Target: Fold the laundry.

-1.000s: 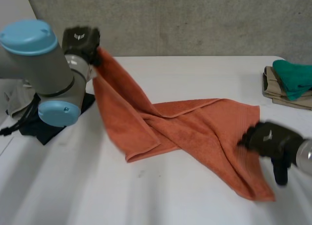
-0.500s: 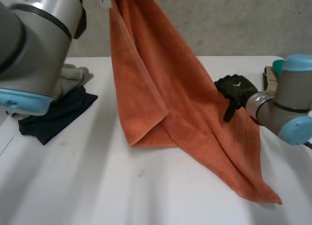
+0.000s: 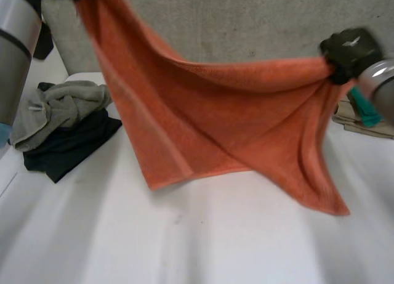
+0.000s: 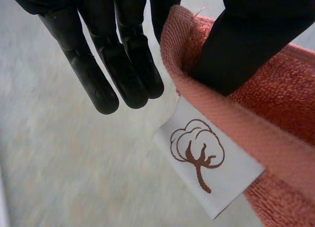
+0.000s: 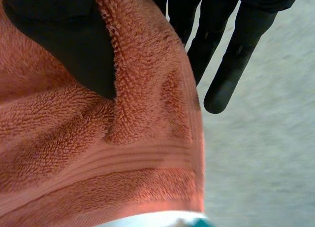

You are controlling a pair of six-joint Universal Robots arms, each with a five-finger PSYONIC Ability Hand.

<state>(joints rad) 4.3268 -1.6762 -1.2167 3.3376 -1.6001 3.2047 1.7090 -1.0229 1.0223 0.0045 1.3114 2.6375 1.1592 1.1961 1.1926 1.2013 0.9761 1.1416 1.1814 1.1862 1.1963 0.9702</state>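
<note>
An orange towel (image 3: 234, 117) hangs in the air above the white table (image 3: 184, 241), stretched between my two hands. My left hand (image 4: 123, 49) is high at the far left and pinches a top corner of the towel (image 4: 280, 109) between thumb and fingers, right beside a white label (image 4: 206, 163) with a cotton logo. My right hand (image 3: 349, 50) is raised at the right and is shut on the other top corner; in the right wrist view its thumb (image 5: 64, 40) presses into the towel (image 5: 98, 153). The lower corners hang above the table.
A pile of grey (image 3: 61, 105) and black clothes (image 3: 68, 142) lies at the table's left. At the right edge a stack of folded teal (image 3: 368, 113) and beige cloth (image 3: 360, 127) sits behind my right arm. A grey wall stands behind the table.
Both hands have risen, lifting the towel off the table and spreading it between them. My right hand moved from the towel's right side up to a corner and closed on it.
</note>
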